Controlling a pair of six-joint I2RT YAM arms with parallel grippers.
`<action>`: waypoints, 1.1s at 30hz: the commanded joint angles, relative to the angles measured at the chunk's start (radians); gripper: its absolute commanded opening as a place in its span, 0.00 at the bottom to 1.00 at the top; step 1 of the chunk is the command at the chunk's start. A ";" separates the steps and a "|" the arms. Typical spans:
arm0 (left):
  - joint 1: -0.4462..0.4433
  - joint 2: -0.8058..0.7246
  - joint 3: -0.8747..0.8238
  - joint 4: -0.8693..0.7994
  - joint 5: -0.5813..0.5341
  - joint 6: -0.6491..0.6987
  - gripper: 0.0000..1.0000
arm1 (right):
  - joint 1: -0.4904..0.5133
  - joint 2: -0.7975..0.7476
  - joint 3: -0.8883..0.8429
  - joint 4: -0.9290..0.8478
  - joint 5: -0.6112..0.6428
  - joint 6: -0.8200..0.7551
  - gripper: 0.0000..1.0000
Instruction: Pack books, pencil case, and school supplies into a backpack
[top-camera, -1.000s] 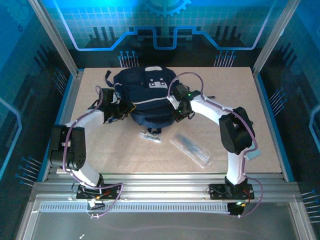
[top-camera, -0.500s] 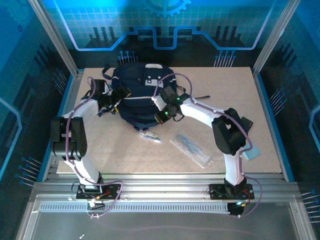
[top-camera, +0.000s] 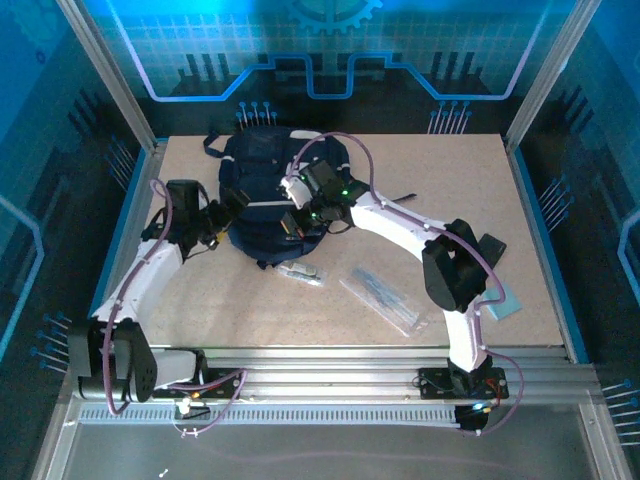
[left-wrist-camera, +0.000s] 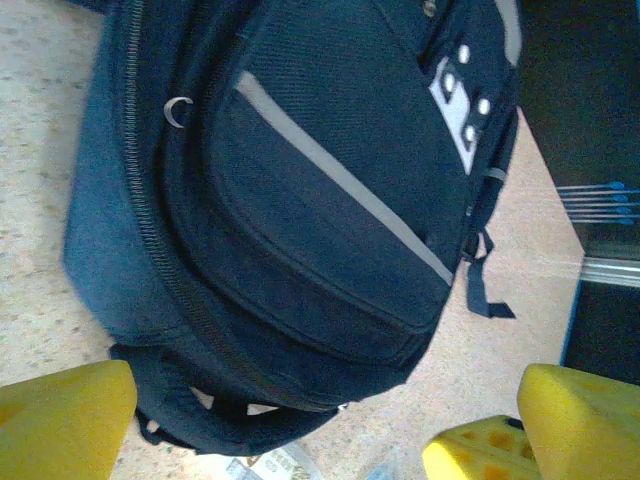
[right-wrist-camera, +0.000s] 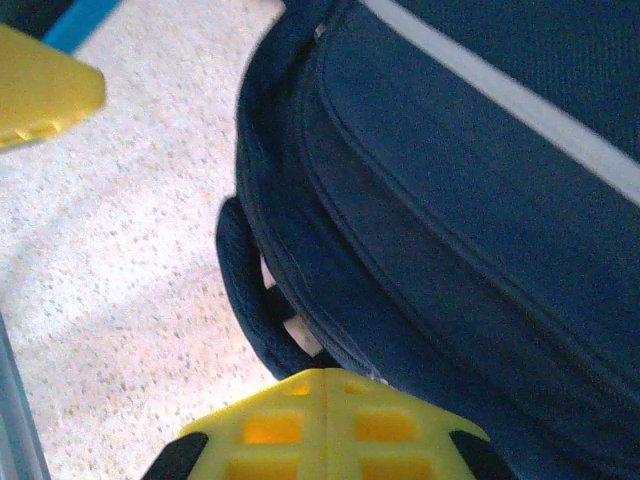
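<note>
We judge the step in hand to be opening the backpack (top-camera: 262, 190), which lies at the far centre of the table (top-camera: 230, 310) with its main zipper (left-wrist-camera: 150, 230) apparently closed.

The left gripper (top-camera: 232, 203) sits at the bag's left flank, fingers apart and empty. The right gripper (top-camera: 297, 222) hangs over the bag's near edge, fingers closed together and clamped on nothing.

To do this well, we anchor the fabric with one gripper just beside the zipper line. With the other we draw the metal pull (left-wrist-camera: 176, 110) along the track, not upward.

The pencil case (top-camera: 385, 300) and the school supplies (top-camera: 300, 272) lie on the table near of the bag, apart from both grippers.

The surface is speckled beige board. Aluminium posts (top-camera: 100, 70) and blue-lit panels (top-camera: 330, 40) enclose the cell.
</note>
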 joint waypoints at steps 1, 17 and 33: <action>-0.040 -0.025 -0.052 -0.039 -0.039 -0.081 0.99 | 0.013 0.017 0.018 0.025 -0.031 0.021 0.00; -0.327 0.135 -0.262 0.408 -0.268 -0.552 0.99 | -0.040 -0.051 -0.192 0.054 -0.038 0.105 0.39; -0.306 0.182 -0.305 0.475 -0.326 -0.528 0.46 | -0.090 0.074 -0.222 0.292 -0.138 0.206 0.61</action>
